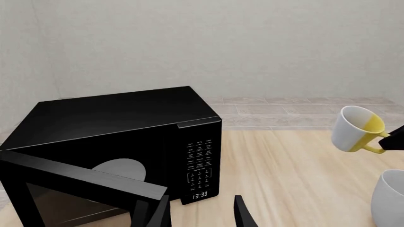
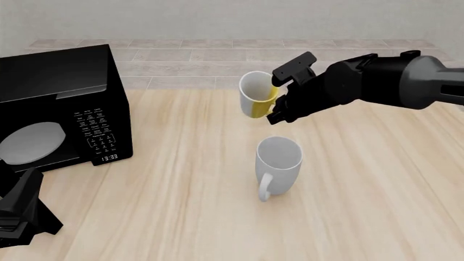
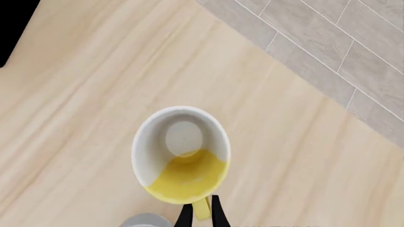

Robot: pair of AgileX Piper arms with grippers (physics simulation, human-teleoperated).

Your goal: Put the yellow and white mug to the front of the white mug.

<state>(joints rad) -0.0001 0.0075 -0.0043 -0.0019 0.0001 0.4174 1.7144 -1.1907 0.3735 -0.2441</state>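
The yellow and white mug (image 2: 254, 101) hangs tilted in the air, held by its yellow handle in my right gripper (image 2: 277, 104), which is shut on it. It is just beyond the white mug (image 2: 279, 162), which stands upright on the wooden table with its handle toward me. The right wrist view looks into the held mug (image 3: 181, 153), with the gripper (image 3: 200, 215) pinching the handle. The left wrist view shows both the held mug (image 1: 356, 128) and the white mug (image 1: 388, 198). My left gripper (image 1: 202, 215) is open and empty, low at the near left (image 2: 22, 209).
A black microwave (image 2: 58, 103) stands at the left with its door (image 1: 75, 179) swung open, close to my left gripper. The wooden table (image 2: 181, 206) ends at the back against a tiled strip (image 2: 181, 60) and a wall.
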